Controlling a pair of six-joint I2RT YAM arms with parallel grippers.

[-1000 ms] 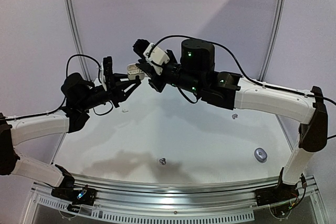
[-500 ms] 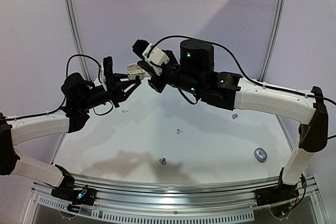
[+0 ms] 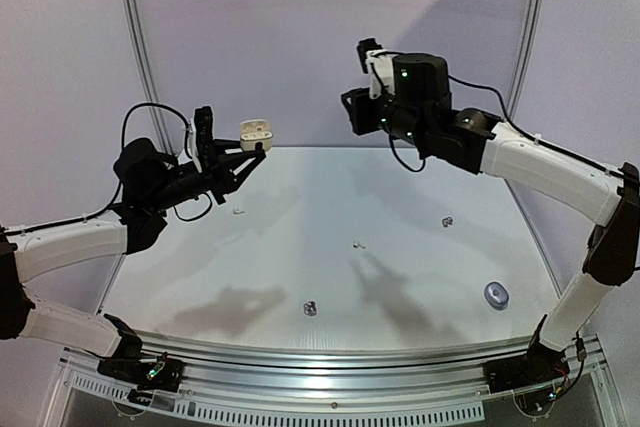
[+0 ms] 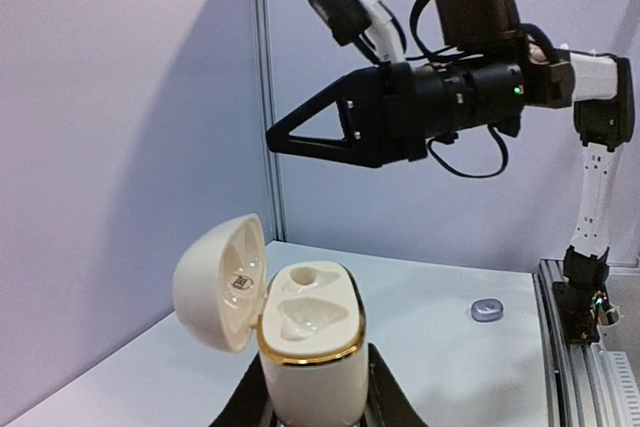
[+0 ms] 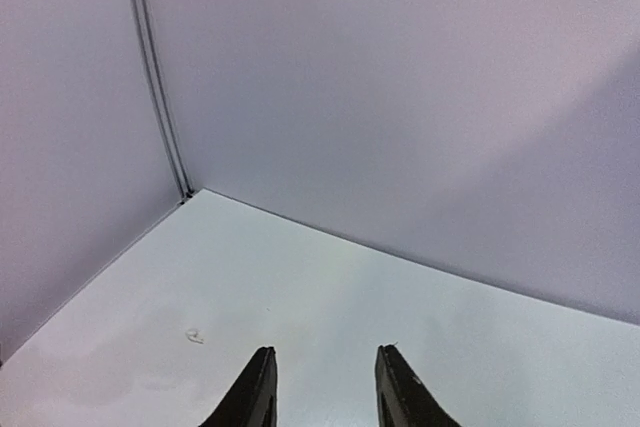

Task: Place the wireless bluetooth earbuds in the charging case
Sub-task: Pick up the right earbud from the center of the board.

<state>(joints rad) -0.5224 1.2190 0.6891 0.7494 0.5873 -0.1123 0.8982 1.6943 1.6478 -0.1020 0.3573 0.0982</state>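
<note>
Case [image 4: 308,337], glossy white oval plastic, gold-rimmed, lid open, clamped in left gripper [image 3: 252,150]; right gripper [image 5: 323,352] parted, empty; tiny white earbud [image 5: 194,335] well apart, ahead-left.

Glossy white tabletop [image 3: 420,267] below left gripper [image 3: 258,150] and right gripper [image 5: 323,355]; pale lilac wall panels [image 3: 300,27] beyond both; slotted silver metal rail [image 3: 350,367] at the table's near edge.
</note>
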